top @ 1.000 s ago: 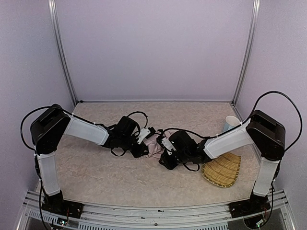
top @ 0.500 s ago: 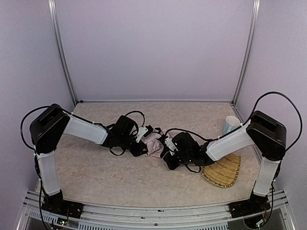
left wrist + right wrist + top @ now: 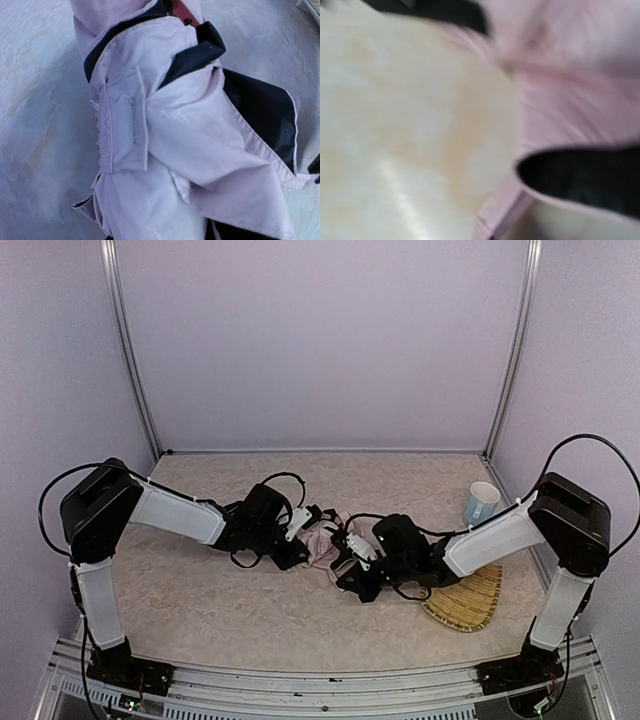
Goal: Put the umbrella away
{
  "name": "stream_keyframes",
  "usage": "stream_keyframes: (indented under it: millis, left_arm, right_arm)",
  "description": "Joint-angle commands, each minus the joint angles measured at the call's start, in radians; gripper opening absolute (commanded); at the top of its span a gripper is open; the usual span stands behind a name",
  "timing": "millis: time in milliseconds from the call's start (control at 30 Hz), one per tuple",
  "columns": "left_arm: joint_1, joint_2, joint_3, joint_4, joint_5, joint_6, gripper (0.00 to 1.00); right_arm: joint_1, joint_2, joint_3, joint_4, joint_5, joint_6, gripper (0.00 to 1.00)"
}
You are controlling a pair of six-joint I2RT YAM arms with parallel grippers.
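While the umbrella [image 3: 322,543] lies crumpled on the bench [image 3: 200,595], its pale pink fabric and black lining bunched between the two sets of fingers, the right fingers [image 3: 356,544] are closed tight at its right edge, though the blurred wrist view does not show whether any fabric is pinched. The left fingers [image 3: 299,524] sit at its opposite side, and I cannot tell whether they grip it. To the right of the right fingers, well apart from the umbrella, lie a woven straw tray [image 3: 465,597] and a cup [image 3: 481,503].
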Motion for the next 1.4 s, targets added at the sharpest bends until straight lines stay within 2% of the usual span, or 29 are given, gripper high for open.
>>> stream_keyframes:
  millis: [0, 167, 333, 567, 767, 1033, 1100, 1233, 1367]
  left_arm:
    - [-0.027, 0.036, 0.005, -0.018, -0.227, 0.08, 0.0]
    - [-0.082, 0.059, -0.008, -0.036, -0.209, 0.15, 0.0]
    - [-0.146, 0.084, -0.012, -0.059, -0.199, 0.231, 0.0]
    - [-0.192, 0.089, -0.023, -0.046, -0.143, 0.294, 0.0]
    - [-0.207, 0.1, -0.021, -0.092, -0.088, 0.355, 0.0]
    - [-0.26, 0.13, 0.017, -0.203, -0.034, 0.454, 0.0]
    - [-0.266, 0.141, 0.029, -0.224, -0.024, 0.469, 0.0]
    - [-0.292, 0.13, 0.027, -0.241, 0.0, 0.511, 0.0]
    - [-0.311, 0.114, 0.005, -0.236, -0.002, 0.56, 0.0]
  right_arm:
    - [-0.051, -0.084, -0.034, 0.011, -0.384, 0.009, 0.0]
    - [-0.131, -0.128, -0.003, 0.07, -0.427, 0.04, 0.0]
    - [-0.2, -0.135, 0.044, 0.102, -0.391, 0.064, 0.0]
    - [-0.224, -0.094, 0.099, 0.13, -0.337, 0.079, 0.0]
    - [-0.255, -0.093, 0.112, 0.159, -0.287, 0.101, 0.0]
    - [-0.272, -0.044, 0.244, 0.14, -0.288, 0.098, 0.0]
    - [-0.268, -0.039, 0.261, 0.113, -0.25, 0.094, 0.0]
    - [-0.27, -0.027, 0.29, 0.005, -0.075, 0.081, 0.0]
    - [-0.276, 0.054, 0.375, -0.165, 0.081, 0.002, 0.0]
